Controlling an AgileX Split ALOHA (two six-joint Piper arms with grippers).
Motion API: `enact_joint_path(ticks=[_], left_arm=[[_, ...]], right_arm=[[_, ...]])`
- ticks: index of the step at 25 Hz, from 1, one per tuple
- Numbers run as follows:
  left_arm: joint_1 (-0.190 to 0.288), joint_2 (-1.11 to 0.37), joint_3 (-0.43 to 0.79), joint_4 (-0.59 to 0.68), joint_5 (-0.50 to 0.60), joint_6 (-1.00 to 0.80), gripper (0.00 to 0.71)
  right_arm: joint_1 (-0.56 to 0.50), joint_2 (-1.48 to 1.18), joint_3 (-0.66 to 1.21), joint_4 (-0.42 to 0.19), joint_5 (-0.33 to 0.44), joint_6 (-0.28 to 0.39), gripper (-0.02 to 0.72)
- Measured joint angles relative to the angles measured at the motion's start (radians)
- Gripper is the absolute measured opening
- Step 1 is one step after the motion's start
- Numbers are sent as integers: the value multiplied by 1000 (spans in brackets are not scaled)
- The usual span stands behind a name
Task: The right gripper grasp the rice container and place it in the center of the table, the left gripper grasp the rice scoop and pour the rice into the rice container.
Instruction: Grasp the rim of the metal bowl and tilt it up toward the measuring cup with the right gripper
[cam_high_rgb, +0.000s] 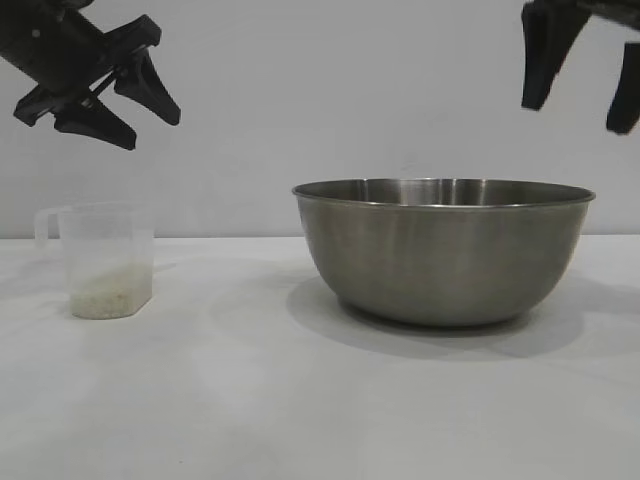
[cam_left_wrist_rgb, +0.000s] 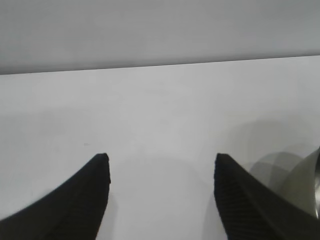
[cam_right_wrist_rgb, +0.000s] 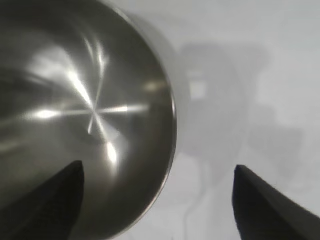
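The rice container (cam_high_rgb: 445, 250), a large steel bowl, stands on the white table (cam_high_rgb: 300, 400) right of the middle. My right gripper (cam_high_rgb: 578, 112) hangs open above its right rim, holding nothing. From the right wrist I look down into the rice container (cam_right_wrist_rgb: 85, 110); the right gripper (cam_right_wrist_rgb: 159, 169) has one finger over the inside and one outside the rim. At the left, the clear rice scoop (cam_high_rgb: 105, 260) stands upright with rice (cam_high_rgb: 108, 295) in its bottom. High above it my left gripper (cam_high_rgb: 152, 128) is open and empty. The left gripper (cam_left_wrist_rgb: 162, 160) faces bare table.
A plain pale wall stands behind the table. Bare tabletop lies between the scoop and the bowl and in front of both. The bowl's side (cam_left_wrist_rgb: 306, 187) shows at the edge of the left wrist view.
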Motion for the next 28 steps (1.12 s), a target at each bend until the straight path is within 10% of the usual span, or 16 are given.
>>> enact_joint_path(ticks=[9,19,28], left_arm=[[0,0,0,0,0,0,455],[0,0,0,-2,0,0,455],[0,0,0,-2,0,0,455]], right_arm=[[0,169,0,34,-74,0,522],[1,207,-14,78,-176,-21,0],[60,214,-119,123,-77,-24,0]])
